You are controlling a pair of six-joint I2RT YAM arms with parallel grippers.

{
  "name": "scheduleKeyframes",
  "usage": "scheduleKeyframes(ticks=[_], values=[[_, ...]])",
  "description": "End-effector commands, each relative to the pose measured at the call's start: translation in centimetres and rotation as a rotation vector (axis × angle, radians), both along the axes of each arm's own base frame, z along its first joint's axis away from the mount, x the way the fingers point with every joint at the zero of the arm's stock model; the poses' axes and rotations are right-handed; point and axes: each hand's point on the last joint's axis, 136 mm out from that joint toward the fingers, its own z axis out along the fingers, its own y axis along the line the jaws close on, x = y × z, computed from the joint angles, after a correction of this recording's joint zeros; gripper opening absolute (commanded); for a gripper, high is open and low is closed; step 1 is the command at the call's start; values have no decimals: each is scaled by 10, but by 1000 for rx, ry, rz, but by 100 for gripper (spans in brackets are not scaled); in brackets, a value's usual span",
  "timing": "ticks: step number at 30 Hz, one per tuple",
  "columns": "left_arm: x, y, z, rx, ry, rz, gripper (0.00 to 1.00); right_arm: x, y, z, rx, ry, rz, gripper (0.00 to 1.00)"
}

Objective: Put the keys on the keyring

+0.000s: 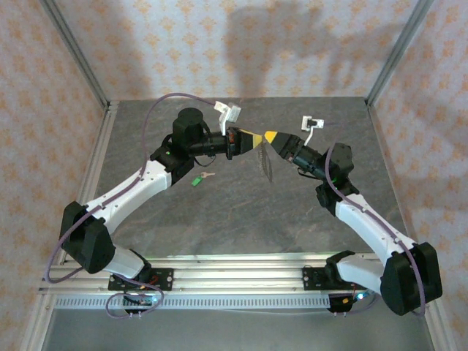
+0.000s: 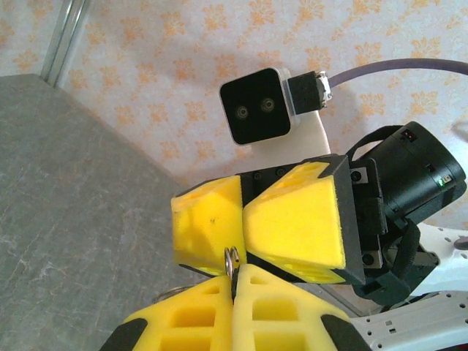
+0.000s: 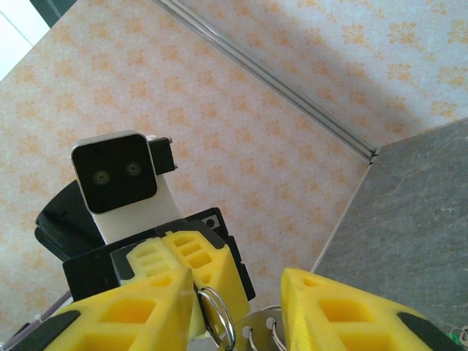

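Above the far middle of the grey, stone-patterned worktop point(image 1: 241, 219), the left gripper point(image 2: 234, 276) is pressed together on a thin silvery wire keyring point(image 2: 232, 259). Tip to tip with it, the right gripper point(image 3: 238, 287) has its ribbed yellow jaws spread around the coils. The green-headed key point(image 1: 196, 179) lies flat, left of the worktop's middle and well apart from both. Tiny, light and probably slick, it looks best pinched across its plastic head. The stiff, springy ring may twist unless it is clamped firmly.
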Motion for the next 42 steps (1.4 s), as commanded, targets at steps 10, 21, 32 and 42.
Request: scheduleKeyframes(ticks=[10, 21, 32, 42], values=[[-1, -1, 26, -55, -74, -5, 0, -26, 11, 21, 23, -102, 91, 28], [-2, 0, 26, -51, -77, -4, 0, -24, 7, 11, -19, -85, 47, 22], [-3, 2, 25, -49, -77, -2, 0, -24, 3, 14, -26, -92, 21, 19], [-3, 1, 26, -58, -69, -5, 0, -21, 1, 22, 7, -91, 4, 0]])
